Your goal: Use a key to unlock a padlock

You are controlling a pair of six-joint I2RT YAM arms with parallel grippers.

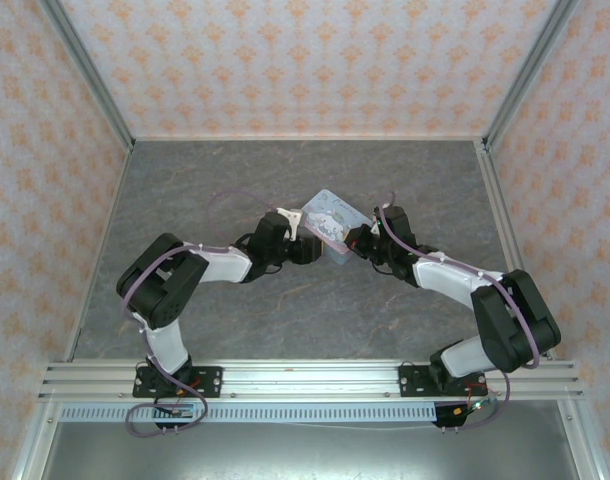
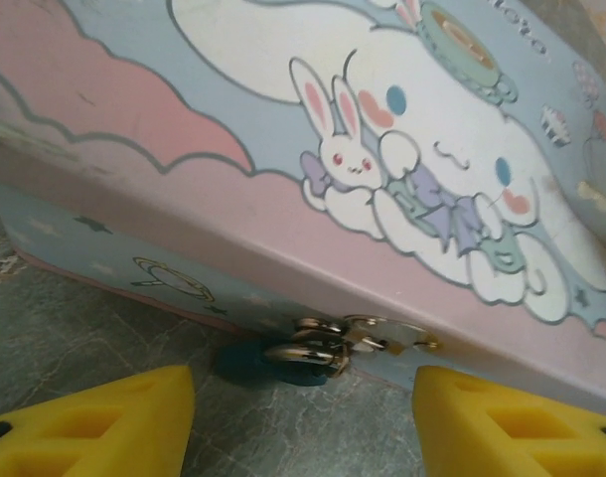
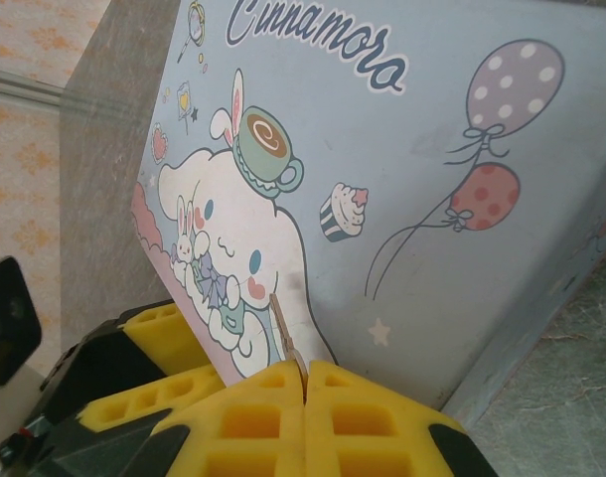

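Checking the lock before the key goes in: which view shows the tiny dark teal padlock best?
Left wrist: the tiny dark teal padlock sits close up at the pastel-blue cartoon tin's clasp. Top external: too small to tell. Right wrist faces the tin's lid.

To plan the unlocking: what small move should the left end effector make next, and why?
Probably ease the left end effector forward and close on the padlock: its fingers stand open with the padlock just ahead between them, while the right end effector pinches the key.

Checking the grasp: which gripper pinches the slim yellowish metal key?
The right gripper, shut on the key; the left gripper stands open before the dark teal padlock.
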